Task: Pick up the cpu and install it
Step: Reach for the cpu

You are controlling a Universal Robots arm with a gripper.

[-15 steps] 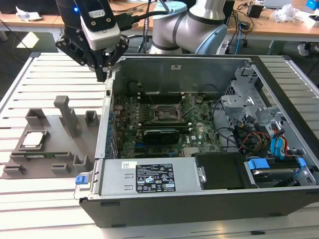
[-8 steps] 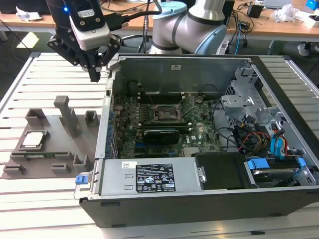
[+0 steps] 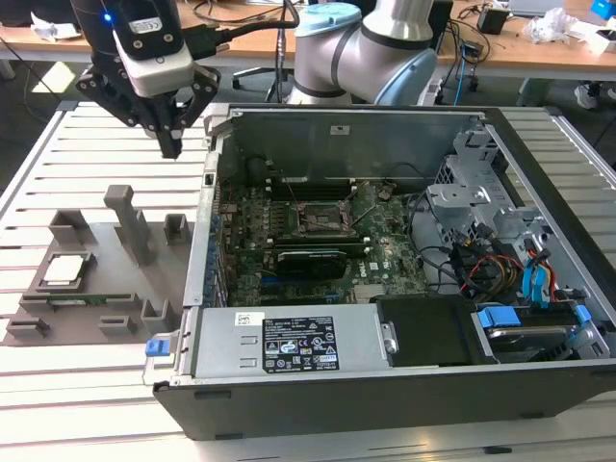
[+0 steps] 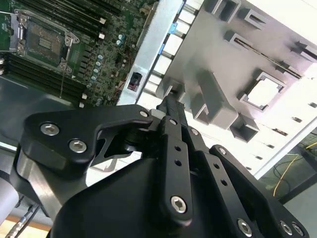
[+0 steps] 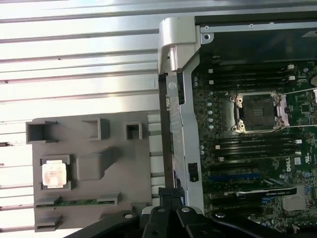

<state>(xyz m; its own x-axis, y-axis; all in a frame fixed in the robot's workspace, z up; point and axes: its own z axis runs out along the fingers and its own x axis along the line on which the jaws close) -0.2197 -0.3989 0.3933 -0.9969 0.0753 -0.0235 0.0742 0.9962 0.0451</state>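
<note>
Silvery cpu (image 3: 63, 269) was found seated in the grey holder (image 3: 111, 279), ungrasped. The claw (image 3: 171, 144), closed and empty, was poised well apart; pick-up approach was judged in hand.

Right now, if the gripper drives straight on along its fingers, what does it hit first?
Probably the slatted table, in the gap between the grey tray and the computer case's wall. The gripper points down there; the margin to either edge is hard to judge.
</note>
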